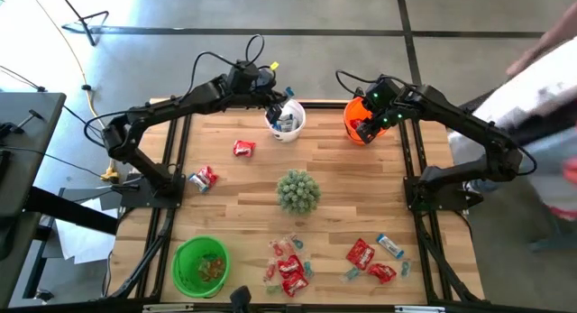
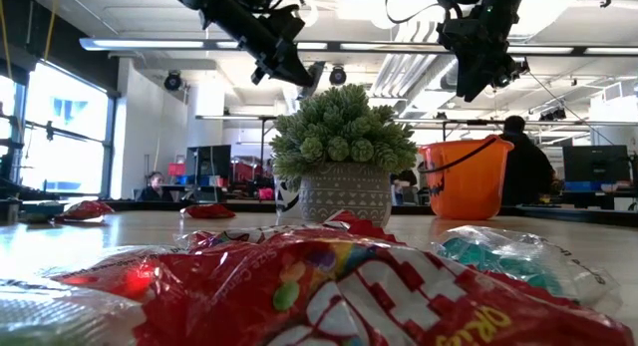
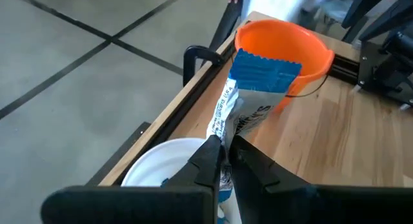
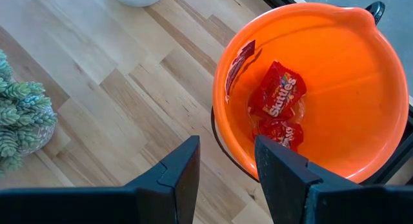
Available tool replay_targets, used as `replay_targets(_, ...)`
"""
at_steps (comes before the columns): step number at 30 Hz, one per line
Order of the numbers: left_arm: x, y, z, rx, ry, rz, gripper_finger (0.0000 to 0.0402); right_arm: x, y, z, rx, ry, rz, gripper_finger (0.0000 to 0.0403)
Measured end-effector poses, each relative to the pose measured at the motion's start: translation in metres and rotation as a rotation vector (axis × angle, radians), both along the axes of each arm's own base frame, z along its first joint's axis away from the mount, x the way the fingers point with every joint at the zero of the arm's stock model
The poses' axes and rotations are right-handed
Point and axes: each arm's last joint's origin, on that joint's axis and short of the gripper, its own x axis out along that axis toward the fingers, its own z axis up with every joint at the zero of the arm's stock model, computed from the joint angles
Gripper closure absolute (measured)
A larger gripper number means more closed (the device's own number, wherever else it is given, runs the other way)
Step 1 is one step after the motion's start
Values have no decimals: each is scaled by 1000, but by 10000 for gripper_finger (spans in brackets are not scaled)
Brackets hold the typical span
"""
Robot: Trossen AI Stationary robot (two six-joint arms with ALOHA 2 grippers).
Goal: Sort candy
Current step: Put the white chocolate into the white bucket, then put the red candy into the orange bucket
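My left gripper (image 3: 226, 153) hangs over the white bucket (image 1: 275, 125) at the table's far edge, shut on a light blue-and-white candy packet (image 3: 248, 98). That bucket's rim (image 3: 155, 156) shows just under the fingers. My right gripper (image 4: 226, 169) stands open above the near rim of the orange bucket (image 4: 310, 82), with nothing between its fingers. Red packets (image 4: 277, 88) lie on the orange bucket's floor. In the low view both grippers (image 2: 294, 67) (image 2: 478, 62) hang high above the table. My left gripper pinches the packet's lower part (image 3: 221, 130) between its two fingers. The fingers slant downward from the table's left. The packet sticks out ahead of them, its blue crimped end (image 3: 264, 69) farthest from the fingers. It is lifted clear, over the white bucket.
A spiky green plant in a pot (image 1: 297, 191) stands mid-table. The green bucket (image 1: 183, 277) sits near left. Loose candy lies along the near edge (image 1: 288, 263) (image 1: 370, 257), with red packets farther left (image 1: 243, 148) (image 1: 203, 179). A person (image 1: 541, 87) is beside the table's right.
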Motion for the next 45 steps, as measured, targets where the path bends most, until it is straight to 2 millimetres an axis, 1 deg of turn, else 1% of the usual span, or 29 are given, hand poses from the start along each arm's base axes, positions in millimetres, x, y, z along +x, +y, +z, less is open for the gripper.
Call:
replay_targets(11,0,0,0,1,3,7,337,0,0,0,0,0,0,258)
replay_targets(18,-1,0,-3,-10,30,13,336,0,0,0,0,0,0,258)
replay_targets(24,-8,-4,-13,-85,144,8,337,0,0,0,0,0,0,258)
replay_targets(32,-25,-15,-30,-229,373,6,336,0,0,0,0,0,0,258)
replay_targets(36,-37,-21,-27,-263,430,9,336,0,0,0,0,0,0,258)
replay_targets(40,-52,-28,-17,-237,484,25,336,0,0,0,0,0,0,258)
replay_targets(45,-81,-44,-16,-255,585,51,336,0,0,0,0,0,1,258)
